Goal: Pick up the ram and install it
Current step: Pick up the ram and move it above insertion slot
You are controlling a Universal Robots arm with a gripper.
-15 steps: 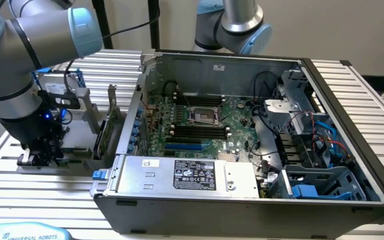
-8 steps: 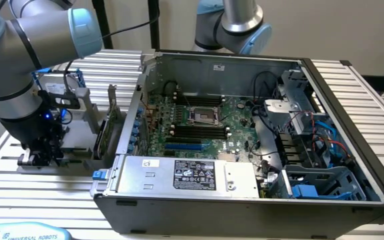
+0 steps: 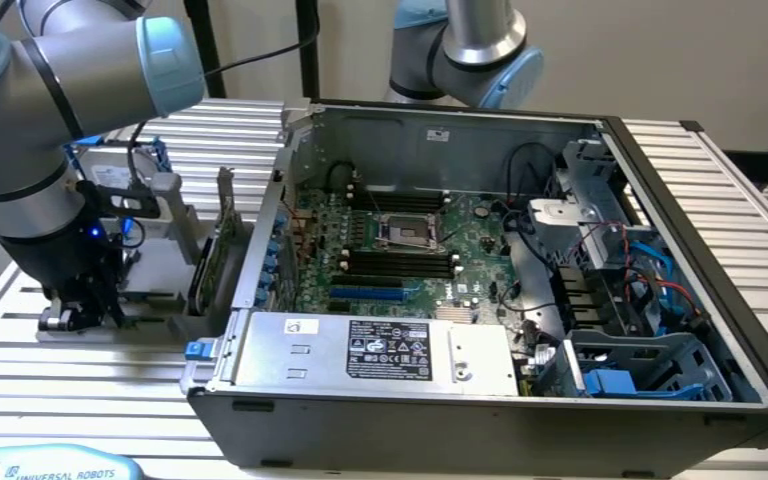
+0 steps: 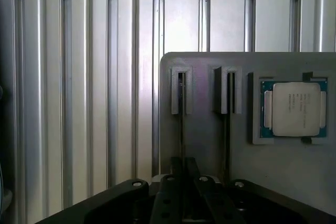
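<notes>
The gripper [image 4: 184, 165] is sitting low over the gray holder [image 4: 205, 145], which is lying on the metal table [image 4: 79, 103] just beside the open computer case [image 3: 491, 400], on the exterior view's left. The ram [image 4: 181, 108] is standing on its thin edge in one slot of that holder, so it is looking like a skinny dark line. Its long way is lying flat, running in line with the table's grooves and straight out from between the gripper's fingers [image 4: 175, 169]. Those fingers are looking pinched together near the middle of the ram, one on each flat side. A second stick [image 4: 227, 129] is standing in the next slot, side by side with the ram and pointing the same way. A square chip [image 4: 295, 109] is resting in a pocket past that stick. Things could be going wrong here. The fingers are holding near the middle and not at one end, but an end could still be sagging and the stick tipping when lifted. If it is pulled up crooked, it could be jamming in its tight slot and dragging the holder along. If the pinch is too weak, the thin board could be slipping out. The wide gripper body could also be bumping the second stick, since the two are close.
</notes>
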